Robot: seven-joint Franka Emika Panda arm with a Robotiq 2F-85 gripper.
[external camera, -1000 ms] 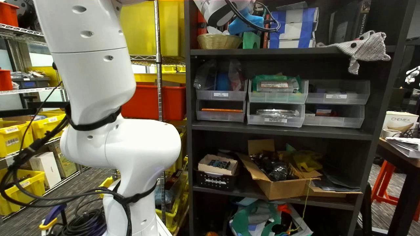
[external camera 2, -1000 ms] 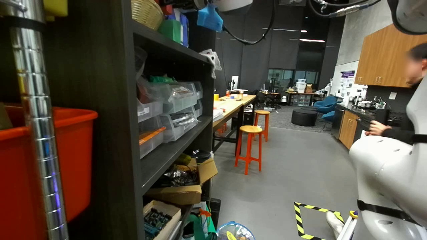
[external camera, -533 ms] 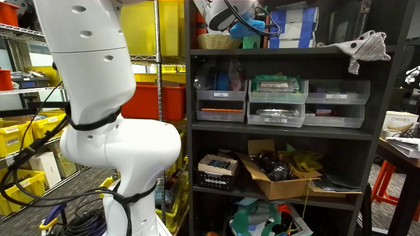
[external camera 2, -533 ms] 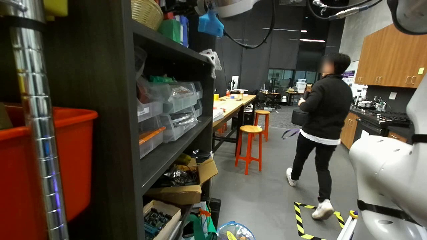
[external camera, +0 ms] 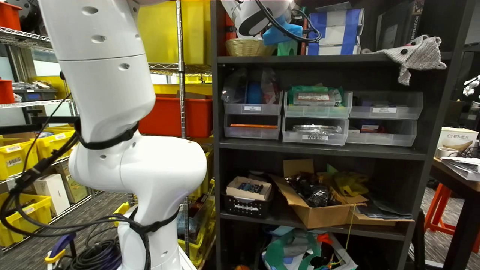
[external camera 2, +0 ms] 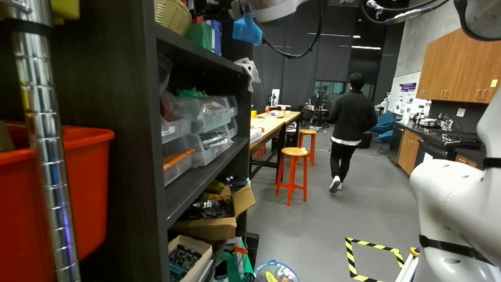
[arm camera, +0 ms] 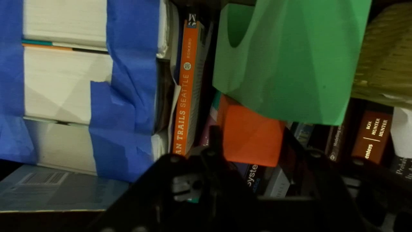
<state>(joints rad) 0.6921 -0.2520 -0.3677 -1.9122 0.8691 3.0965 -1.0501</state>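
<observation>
In the wrist view, we locate the hand [arm camera: 251, 134] at six o'clock, its fingers [arm camera: 215, 138] parted, one on each flank of an orange block [arm camera: 254, 140]. The boundary is dark, so we cannot tell whether the hand is pinching the block or standing just clear of it. The block is at the uppermost visible shelf [external camera: 337, 59], in front of a row of book spines [arm camera: 254, 177]. Taking the block as dial centre, we find a green holder [arm camera: 296, 64] with a curved cutout at one o'clock, bordering the block in that view; a woven basket [arm camera: 383, 61] at two; a brown book [arm camera: 371, 138] marked BOX HUNTER HUNTER at three; an orange-spined book [arm camera: 186, 93] marked ROMANO at ten; and, between nine and ten, white-paged books [arm camera: 58, 77] bound with blue tape [arm camera: 132, 48]. In an exterior view, taking the blue mount [external camera: 283, 33] as centre, we find a grey crocheted toy [external camera: 416, 56] draped over the shelf edge between three and four, and a clear bin [external camera: 326, 137] labelled WIRES between five and six.
</observation>
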